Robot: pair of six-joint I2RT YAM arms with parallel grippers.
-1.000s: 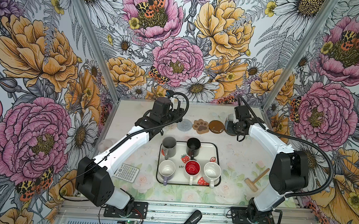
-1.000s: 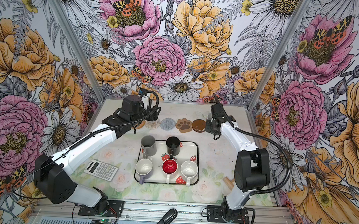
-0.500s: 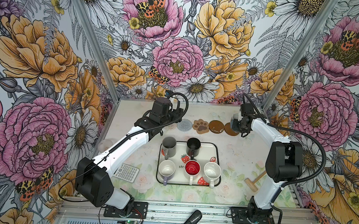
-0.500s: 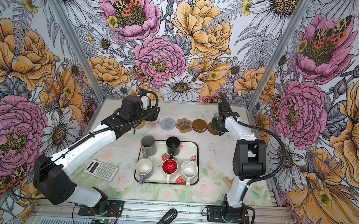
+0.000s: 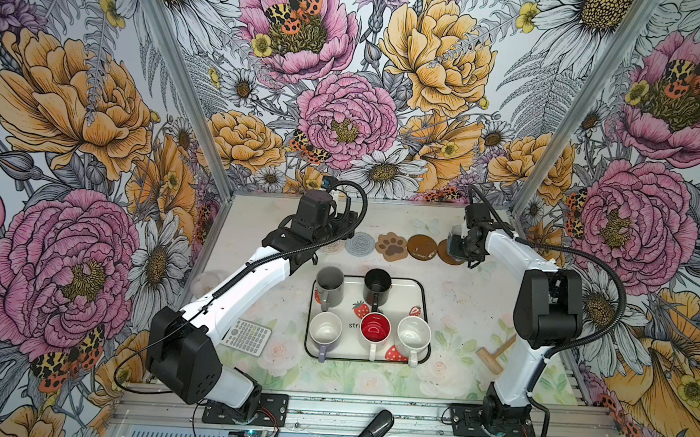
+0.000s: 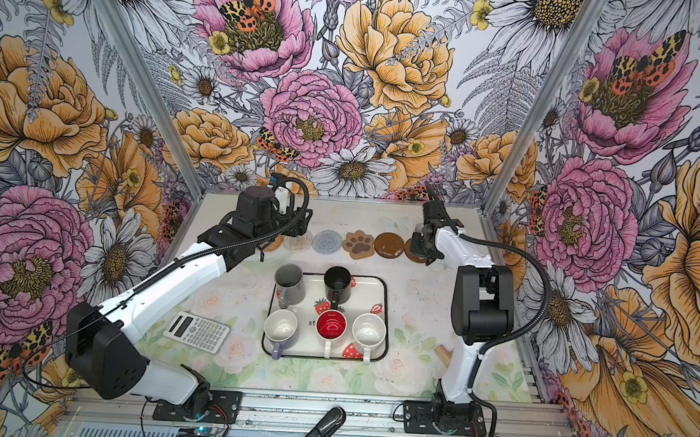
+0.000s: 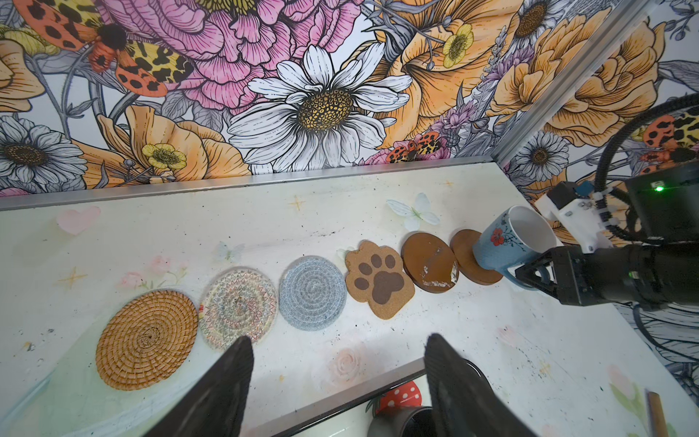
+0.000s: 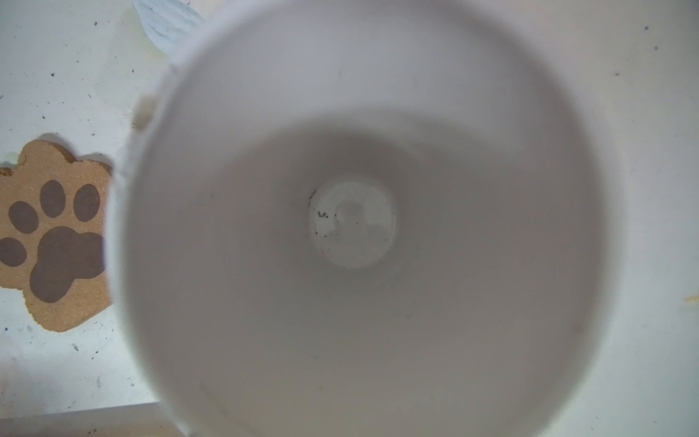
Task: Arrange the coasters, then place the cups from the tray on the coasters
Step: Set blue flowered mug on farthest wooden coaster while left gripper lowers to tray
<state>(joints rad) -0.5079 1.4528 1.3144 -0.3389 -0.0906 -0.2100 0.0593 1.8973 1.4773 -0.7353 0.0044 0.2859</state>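
Six coasters lie in a row along the back: rattan (image 7: 146,339), pale woven round (image 7: 239,305), grey-blue (image 7: 312,297), paw (image 7: 379,279) and two brown discs (image 7: 429,262) (image 7: 464,251). My right gripper (image 7: 537,273) is shut on the light blue cup (image 7: 507,242) (image 5: 456,242), which tilts with its base at the right-hand disc. The cup's white inside (image 8: 351,227) fills the right wrist view. My left gripper (image 7: 338,340) hangs open and empty between the coasters and the tray (image 5: 421,292). The tray holds grey (image 5: 330,283), black (image 5: 377,285), lavender (image 5: 325,330), red-inside (image 5: 375,328) and speckled (image 5: 413,333) cups.
A calculator (image 5: 247,337) lies left of the tray, and a small wooden mallet (image 5: 494,353) lies right of it. A black handle (image 5: 370,433) rests on the front rail. The back wall rail (image 7: 264,181) runs close behind the coasters.
The right arm's elbow has swung further back while the light blue cup stayed at the right-hand brown disc. The left arm has not moved.
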